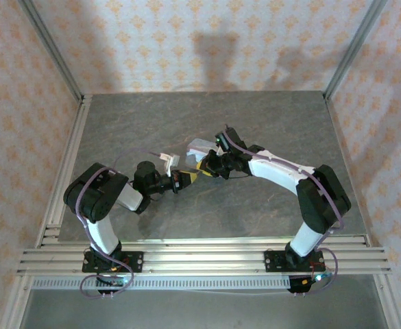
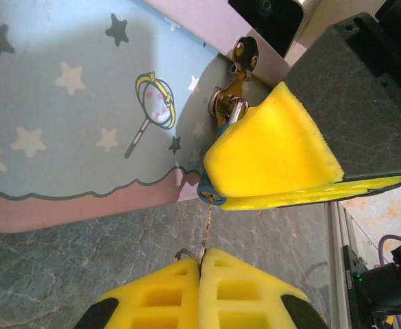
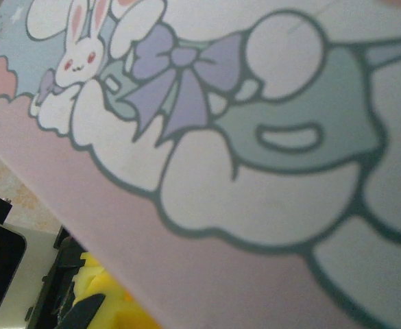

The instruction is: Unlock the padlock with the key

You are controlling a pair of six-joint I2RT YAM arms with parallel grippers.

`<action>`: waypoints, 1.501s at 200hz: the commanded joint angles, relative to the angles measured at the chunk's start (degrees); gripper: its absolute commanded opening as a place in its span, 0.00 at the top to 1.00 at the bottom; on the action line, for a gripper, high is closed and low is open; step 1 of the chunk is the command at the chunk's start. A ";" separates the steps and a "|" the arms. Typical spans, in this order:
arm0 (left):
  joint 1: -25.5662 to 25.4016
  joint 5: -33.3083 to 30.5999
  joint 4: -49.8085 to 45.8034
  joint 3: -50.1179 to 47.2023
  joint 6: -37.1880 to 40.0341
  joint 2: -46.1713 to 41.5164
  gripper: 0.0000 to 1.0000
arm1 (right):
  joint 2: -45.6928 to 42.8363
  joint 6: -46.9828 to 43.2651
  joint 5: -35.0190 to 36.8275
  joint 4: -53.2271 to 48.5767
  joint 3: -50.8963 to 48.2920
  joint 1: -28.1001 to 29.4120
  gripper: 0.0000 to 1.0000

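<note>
Nearest the lens in the left wrist view is our left tool, its yellow foam fingers pressed together on the head of the key. The thin pale blade stands up out of the seam between them and runs straight to the underside of the padlock. Its tip meets the dark blue body, though we cannot tell whether it has entered the keyway or merely touches it.

The right tool comes in from the right and is clamped across the padlock's body, so a sliver of blue peeks out under its pad. Above that pad the silvery shackle passes through the hasp of the pastel tin, which lies about the middle of the counter, well away from every edge.

We judge the padlock light, hard and smooth, and free to swing on its shackle. Gripping it across the body with the bottom face left clear, as the right tool does, seems the right hold. The key looks light, thin and easily bent. It is best pinched firmly by its head, since soft foam may let it roll when we twist. Any sideways push could bow the blade or jam it.
</note>
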 commanded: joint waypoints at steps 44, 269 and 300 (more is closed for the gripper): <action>0.70 2.21 3.02 1.71 -0.20 -0.72 1.00 | 0.05 -5.24 -4.06 -2.44 0.69 0.27 1.00; -0.10 0.07 1.50 4.49 -4.08 0.09 1.00 | 1.18 -5.60 -11.81 -0.16 0.74 0.27 1.00; -1.29 -2.50 3.94 4.30 -4.82 0.99 1.00 | 0.99 -4.97 -12.50 -0.22 0.96 0.27 1.00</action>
